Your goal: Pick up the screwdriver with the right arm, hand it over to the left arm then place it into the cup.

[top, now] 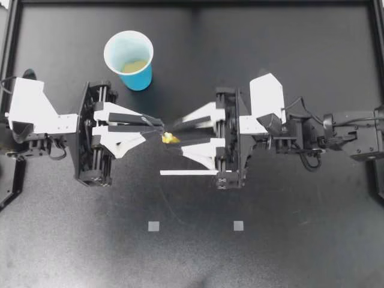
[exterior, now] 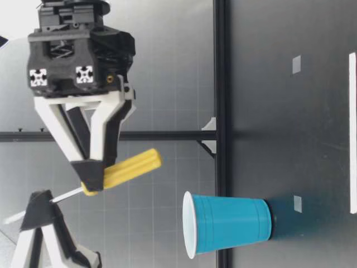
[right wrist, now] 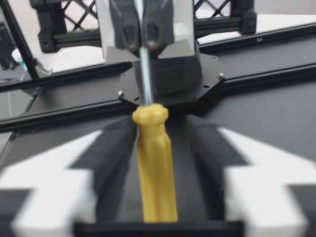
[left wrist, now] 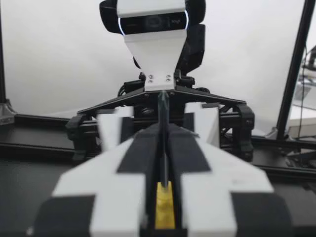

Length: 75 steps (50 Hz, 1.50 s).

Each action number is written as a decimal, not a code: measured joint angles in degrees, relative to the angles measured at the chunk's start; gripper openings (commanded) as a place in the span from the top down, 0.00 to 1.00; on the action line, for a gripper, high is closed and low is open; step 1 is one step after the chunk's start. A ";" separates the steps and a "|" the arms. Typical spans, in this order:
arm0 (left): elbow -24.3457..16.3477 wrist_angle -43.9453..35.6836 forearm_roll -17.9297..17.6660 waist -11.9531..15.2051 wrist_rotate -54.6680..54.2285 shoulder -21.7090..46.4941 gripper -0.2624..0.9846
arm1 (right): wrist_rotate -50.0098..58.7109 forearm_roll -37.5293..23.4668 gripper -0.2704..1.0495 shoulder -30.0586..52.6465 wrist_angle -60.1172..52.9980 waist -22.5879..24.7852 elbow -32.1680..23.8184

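— Where does everything stand, left to right?

— First the cup [top: 139, 79], upright on the left half of the table [top: 288, 252], toward the edge opposite the low camera. Then the left gripper [top: 161, 124], clenched on the middle of the shaft [exterior: 67, 194]. Then the screwdriver [top: 170, 138], in the air over the table's middle and well above the surface, its handle [exterior: 128, 167] sloping down away from the left gripper. Last the right gripper [top: 175, 137], open around the handle just behind the shaft. So only the left gripper holds the tool

— What could go wrong from here?

— I judge the left grip the weak point. It has only thin, smooth metal near its middle, and the heavier handle hangs far out from it. Now that the right jaws have let go, the handle may swing down or the shaft may slide out, and the tool would drop to the table. If the left arm pulls away before the right is clear, the shaft could be dragged out the same way. Later, the cup looks light, so a handle knocking its rim could tip it

— And the counts?

— One screwdriver, one cup, two grippers, two grey squares [top: 153, 226] toward the low camera's edge, and one white strip [top: 189, 173] lying near the table's middle, by the right gripper
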 measured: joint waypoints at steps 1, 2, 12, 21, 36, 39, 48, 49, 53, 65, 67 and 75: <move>0.00 0.00 0.09 -0.09 0.18 0.00 0.75 | 0.00 0.09 0.23 -0.09 0.00 -0.09 0.00; 0.09 0.00 0.09 -0.09 0.44 0.00 0.75 | -0.09 0.26 0.23 0.00 0.00 -0.09 0.00; 2.02 0.09 -1.93 0.26 4.04 -0.26 0.75 | -0.26 0.62 0.24 -2.20 -0.44 -0.53 1.41; 5.10 0.09 -9.14 4.31 10.55 -1.93 0.75 | -0.26 0.70 0.24 -7.47 -1.93 -0.97 5.36; 7.73 0.09 -16.17 15.03 19.95 -6.24 0.75 | -0.26 0.79 0.24 -12.92 -3.87 -1.05 9.58; 7.91 0.09 -16.44 17.05 20.74 -6.33 0.75 | -0.26 0.88 0.24 -13.01 -3.96 -1.05 9.84; 7.91 0.09 -16.52 21.27 21.88 -4.22 0.75 | -0.26 0.88 0.24 -13.01 -3.96 -1.05 9.93; 7.91 0.09 -16.52 21.36 21.88 -3.96 0.75 | -0.26 0.88 0.24 -13.01 -3.96 -1.05 9.93; 7.73 0.09 -16.79 21.80 21.88 -2.55 0.74 | -0.26 0.88 0.24 -13.01 -3.96 -1.05 9.93; 5.71 0.09 -18.19 22.41 21.88 2.81 0.58 | -0.18 0.88 0.24 -13.01 -3.96 -1.05 9.93; 5.36 0.09 -18.19 22.41 21.88 3.43 0.53 | -0.18 0.88 0.24 -13.01 -3.96 -1.05 9.93; 4.57 0.18 -18.37 22.41 21.27 4.66 0.34 | -0.09 0.79 0.24 -13.01 -3.96 -1.05 9.93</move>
